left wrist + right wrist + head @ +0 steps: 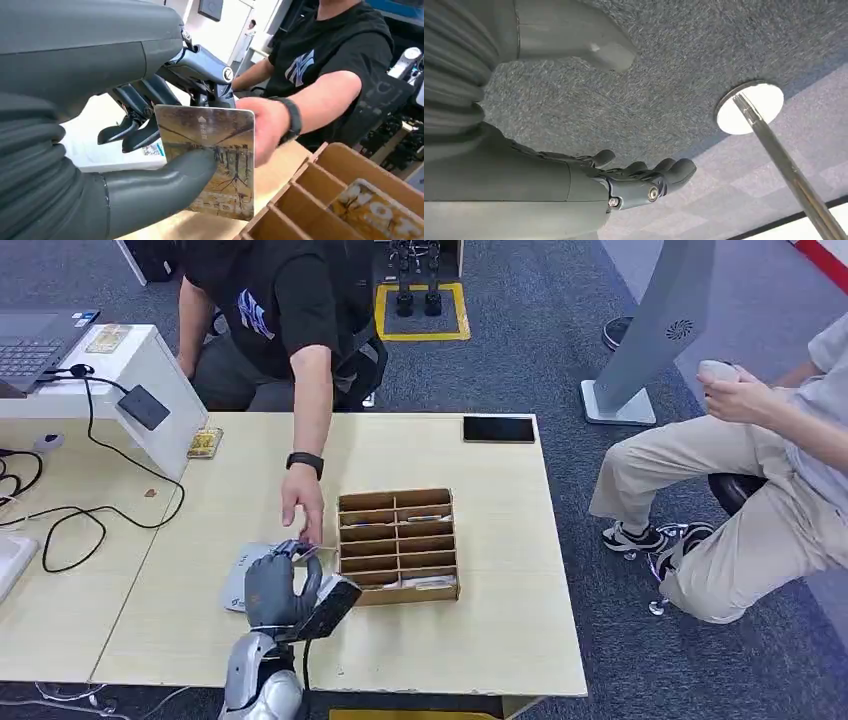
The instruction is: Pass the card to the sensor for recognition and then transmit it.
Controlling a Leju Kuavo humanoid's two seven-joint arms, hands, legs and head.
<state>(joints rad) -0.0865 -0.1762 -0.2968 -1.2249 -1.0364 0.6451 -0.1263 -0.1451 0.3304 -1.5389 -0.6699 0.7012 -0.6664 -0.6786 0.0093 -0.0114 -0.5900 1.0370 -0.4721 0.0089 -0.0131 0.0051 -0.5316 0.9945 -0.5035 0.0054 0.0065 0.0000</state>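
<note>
My left hand (283,585) is raised over the table's front, beside the cardboard organizer box (398,545). It pinches a card (215,160) printed with a tree picture between the thumb (165,175) and the darker fingers. A person's hand (265,125) reaches across the table and touches the card's far edge. A flat white reader (236,585) lies on the table just under my left hand. A black sensor pad (144,407) sits on the slanted white stand at the back left. My right hand (624,182) hangs over grey carpet, fingers loosely apart, holding nothing.
The organizer box (340,200) holds more cards in its slots. A black phone (498,429) lies at the table's far edge. A laptop (35,340) and black cables (90,510) are on the left. A second person (760,490) sits at the right.
</note>
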